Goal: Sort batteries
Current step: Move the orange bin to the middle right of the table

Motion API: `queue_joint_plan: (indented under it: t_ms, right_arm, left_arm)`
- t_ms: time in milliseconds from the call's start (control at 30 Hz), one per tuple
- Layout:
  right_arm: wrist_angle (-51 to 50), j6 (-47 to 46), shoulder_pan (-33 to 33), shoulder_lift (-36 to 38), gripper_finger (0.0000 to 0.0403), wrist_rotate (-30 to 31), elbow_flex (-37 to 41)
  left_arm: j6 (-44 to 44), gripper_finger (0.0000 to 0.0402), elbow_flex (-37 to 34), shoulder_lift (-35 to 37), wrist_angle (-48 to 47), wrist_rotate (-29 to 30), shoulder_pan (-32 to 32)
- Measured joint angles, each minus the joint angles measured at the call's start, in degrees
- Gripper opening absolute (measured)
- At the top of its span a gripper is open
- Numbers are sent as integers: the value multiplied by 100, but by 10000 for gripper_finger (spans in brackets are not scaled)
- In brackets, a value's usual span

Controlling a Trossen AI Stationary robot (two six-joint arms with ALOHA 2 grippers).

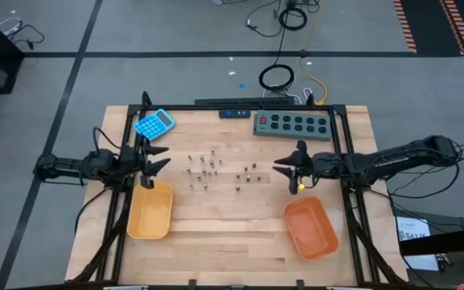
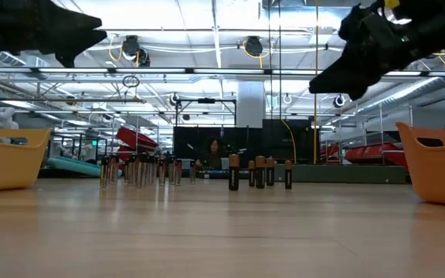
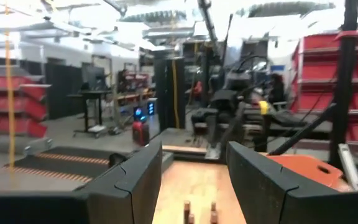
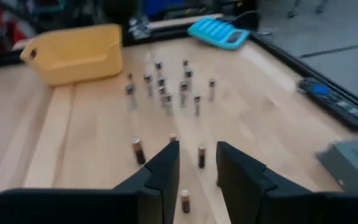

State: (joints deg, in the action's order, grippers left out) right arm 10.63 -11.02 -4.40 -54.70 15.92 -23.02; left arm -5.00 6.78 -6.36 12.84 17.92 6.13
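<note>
Several small batteries stand upright on their ends on the wooden table: a silvery cluster (image 1: 203, 171) (image 4: 166, 90) toward the left and a few dark, copper-topped ones (image 1: 250, 176) (image 2: 259, 173) (image 4: 166, 158) toward the right. My left gripper (image 1: 161, 157) (image 3: 194, 162) hovers open above the table's left side, by the yellow tray, pointing level toward the right arm. My right gripper (image 1: 283, 167) (image 4: 197, 168) hovers open just right of the dark batteries, tipped down toward them. Neither touches anything.
A yellow tray (image 1: 150, 211) sits at the near left and an orange tray (image 1: 311, 229) at the near right. A blue calculator (image 1: 154, 123) and a grey power strip (image 1: 291, 123) lie along the far edge. Bare wood runs between the trays.
</note>
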Motion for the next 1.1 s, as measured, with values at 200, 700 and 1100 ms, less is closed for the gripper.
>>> queue_joint_plan:
  t_ms: [200, 700, 1100]
  right_arm:
    - [-58, 533, -2, -575, 102, -406, -418]
    - [-1709, 1059, -491, -995, 102, -358, -1313]
    - [-6336, -206, -1274, -2211, 110, -868, -3796]
  left_arm:
    - [-86, 189, 800, -1027, -340, 746, 0]
    - [-312, 189, 2308, -3153, -281, 2195, -1]
    - [-135, 189, 2324, -3240, -437, 2158, 128]
